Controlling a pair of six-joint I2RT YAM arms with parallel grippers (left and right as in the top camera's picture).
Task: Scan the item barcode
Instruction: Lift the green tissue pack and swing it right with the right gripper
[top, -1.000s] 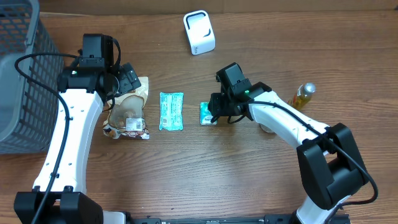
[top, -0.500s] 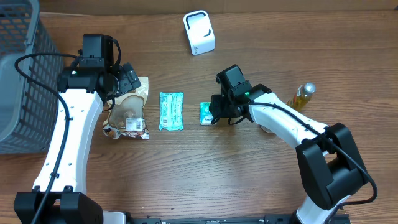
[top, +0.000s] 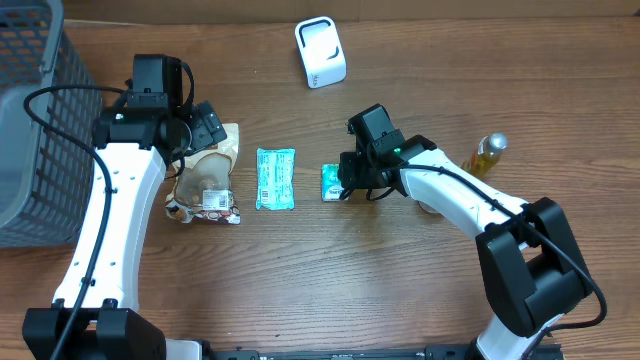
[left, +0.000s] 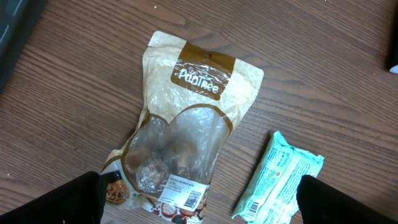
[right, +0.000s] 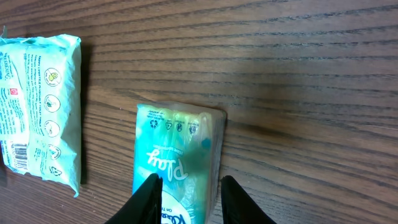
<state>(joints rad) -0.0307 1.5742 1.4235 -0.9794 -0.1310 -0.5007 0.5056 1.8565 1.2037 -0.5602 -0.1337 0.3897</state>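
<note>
While left gripper (left: 202, 202) gapes, right gripper (right: 193, 190) closes above one tissue pack (right: 177, 140); two packets (top: 275, 178) (top: 208, 170) beside.

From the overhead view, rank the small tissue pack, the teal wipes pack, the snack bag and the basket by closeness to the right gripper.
1. small tissue pack, just under the right gripper's fingers.
2. teal wipes pack, just left of it.
3. snack bag, farther left again.
4. basket, at the far left edge.
</note>
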